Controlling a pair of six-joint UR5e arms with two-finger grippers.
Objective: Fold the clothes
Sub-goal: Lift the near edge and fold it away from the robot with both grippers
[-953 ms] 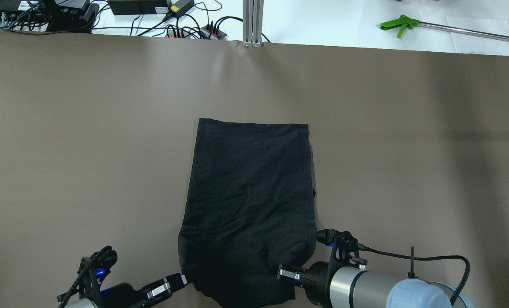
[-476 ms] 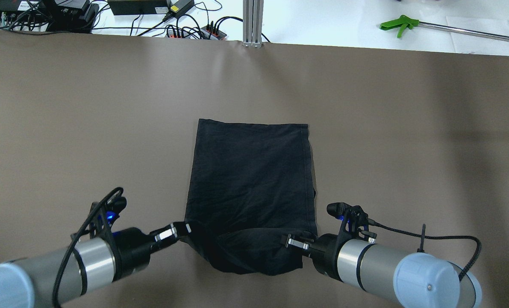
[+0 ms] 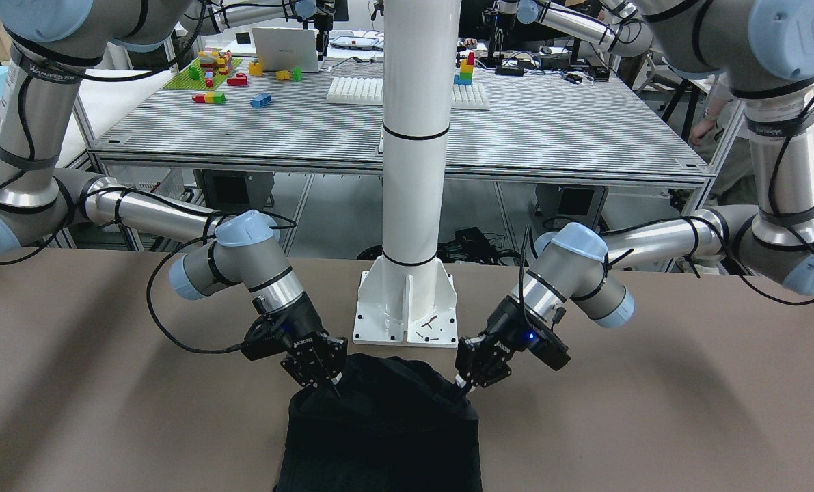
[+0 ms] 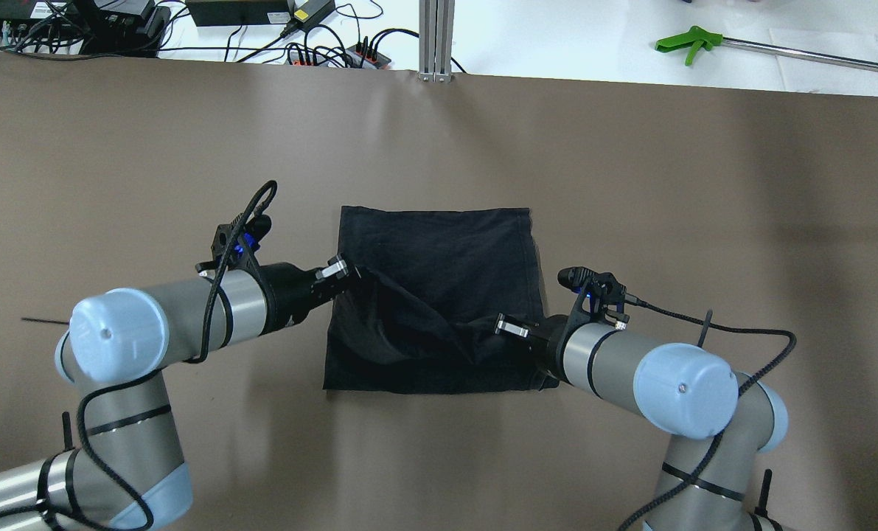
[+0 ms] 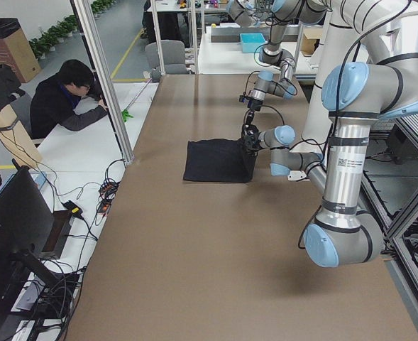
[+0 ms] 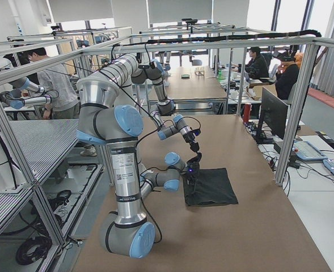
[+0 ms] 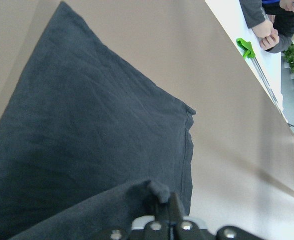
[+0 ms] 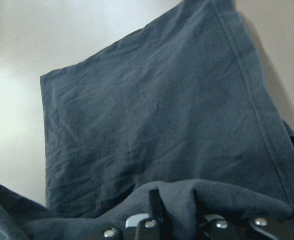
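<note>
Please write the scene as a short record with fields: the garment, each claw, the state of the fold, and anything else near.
garment: black, far part flat on the table
left claw: shut on one near corner, raised
right claw: shut on the other near corner, raised
fold: near part held over the far part, not yet laid down
other: green tool beyond the table's far edge

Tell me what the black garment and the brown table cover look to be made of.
Black garment: thin, soft matte fabric, likely a cotton knit; it wrinkles finely, drapes where lifted and shows stitched hems. Table cover: smooth matte brown sheet, perhaps paper or vinyl.
</note>
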